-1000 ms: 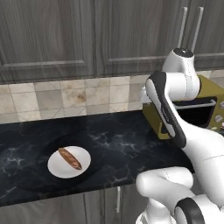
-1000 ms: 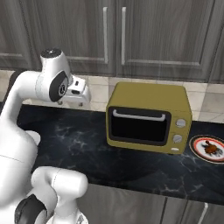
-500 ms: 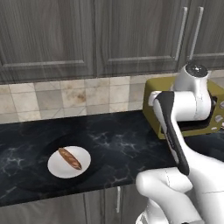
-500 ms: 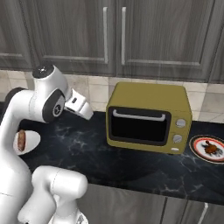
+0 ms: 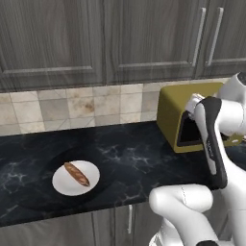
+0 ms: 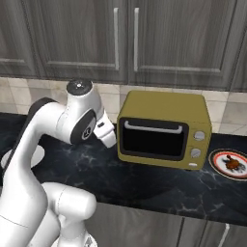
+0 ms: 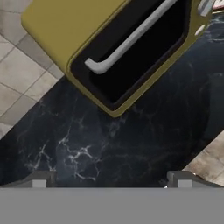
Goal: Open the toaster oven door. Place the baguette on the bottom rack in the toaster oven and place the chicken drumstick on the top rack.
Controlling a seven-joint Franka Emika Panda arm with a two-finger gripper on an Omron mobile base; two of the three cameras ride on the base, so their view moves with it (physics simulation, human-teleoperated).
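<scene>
The mustard-yellow toaster oven stands on the black counter with its door closed. Its silvery bar handle runs along the door's top edge, and both racks are hidden behind the dark glass. My gripper is open with nothing between its fingertips. It hangs over the counter just left of the oven's front corner, and my hand is near the door but not touching it. The baguette lies on a white plate at the left. The chicken drumstick sits on a patterned plate right of the oven.
Grey wall cabinets hang above a tiled backsplash. The oven's knobs are on its right side. Dark marble counter stretches between the baguette plate and the oven.
My arm has swung right, bringing the hand down from the counter's left side to just beside the oven's front left corner. The jaws stayed open and nothing else moved.
</scene>
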